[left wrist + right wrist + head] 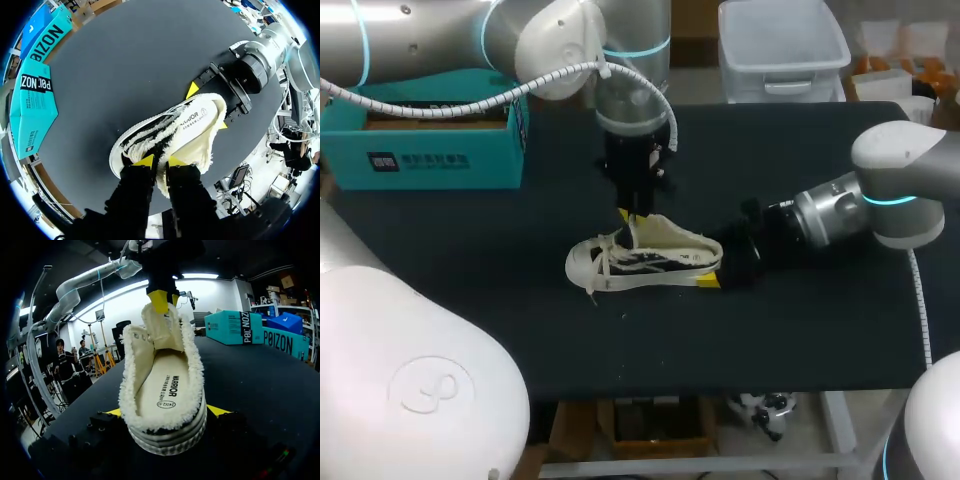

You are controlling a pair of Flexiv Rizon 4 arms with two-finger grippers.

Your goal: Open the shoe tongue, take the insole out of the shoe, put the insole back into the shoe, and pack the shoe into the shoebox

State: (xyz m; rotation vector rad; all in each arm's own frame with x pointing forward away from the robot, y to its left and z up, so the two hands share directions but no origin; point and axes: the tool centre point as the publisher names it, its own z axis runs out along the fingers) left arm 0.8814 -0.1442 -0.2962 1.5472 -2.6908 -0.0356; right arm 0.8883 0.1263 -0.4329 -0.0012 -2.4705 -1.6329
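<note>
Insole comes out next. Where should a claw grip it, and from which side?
Probably the insole at its heel end, from above: the left claw holds the tongue up, leaving the shoe open on top, while the toe end lies hidden under the laces.

Left claw (160, 161) pointing down, pinched narrow, right claw (166, 411) level, spread wide

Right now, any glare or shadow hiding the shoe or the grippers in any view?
Head view: no glare; the pale shoe stands out on the dark table, but the right gripper is nearly lost in black. Left wrist view: evenly lit, left gripper on the tongue is plain. Right wrist view: a bright wall backlights the scene; the insole stays well lit, the gripper body is in shadow.
</note>
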